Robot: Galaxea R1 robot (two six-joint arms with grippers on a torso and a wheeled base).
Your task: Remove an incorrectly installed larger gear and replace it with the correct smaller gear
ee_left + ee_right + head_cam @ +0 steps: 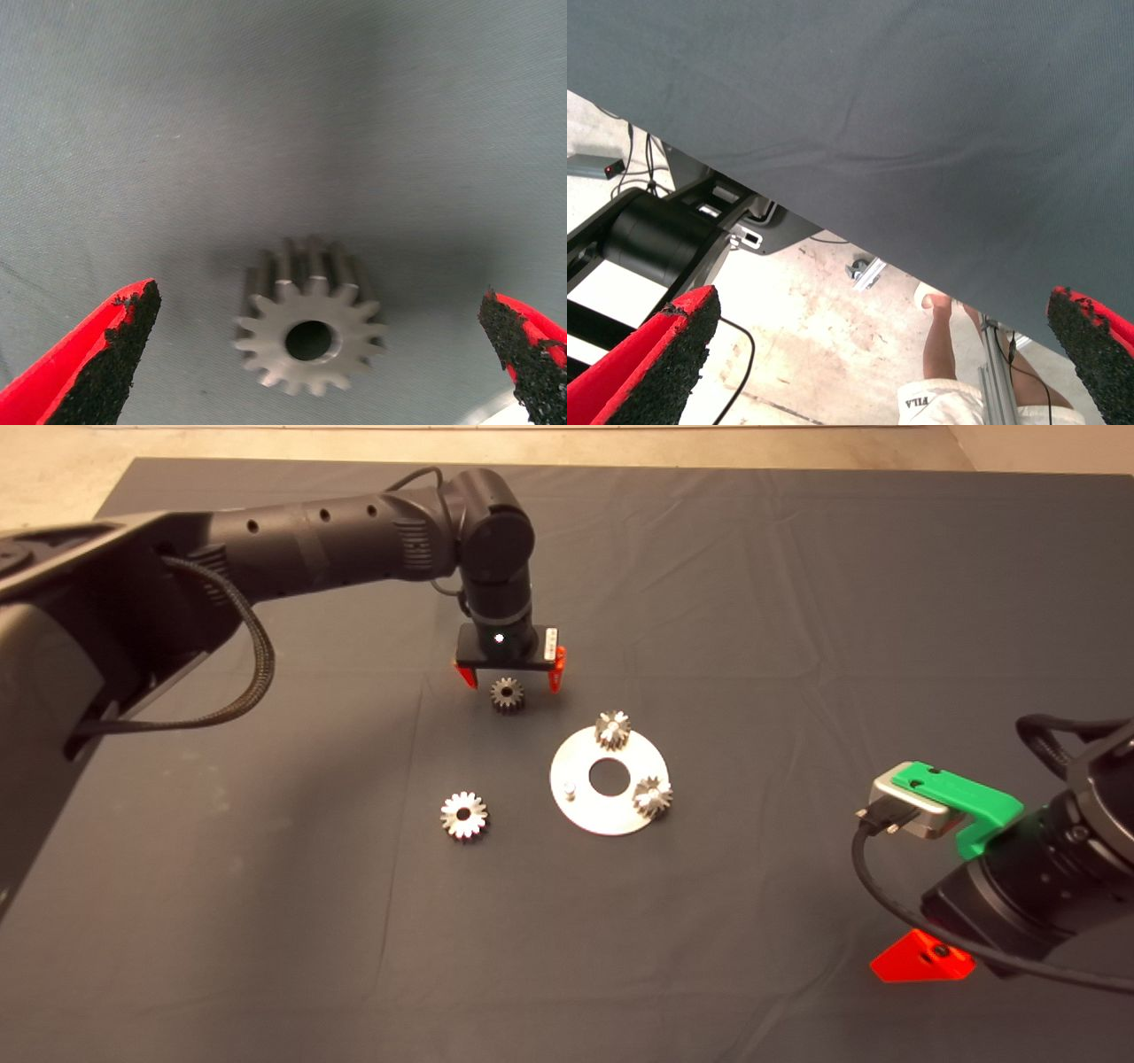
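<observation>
Here, four gears: left hand (509, 677) spread around the smaller gear (507, 693).

Even, soft overhead light covers the worktop (797, 602), dim towards six o'clock. Glare whitens the round plate (580, 806) and the larger gear (464, 816). The smaller gear (308, 338) throws a blurred shadow towards twelve o'clock.
</observation>
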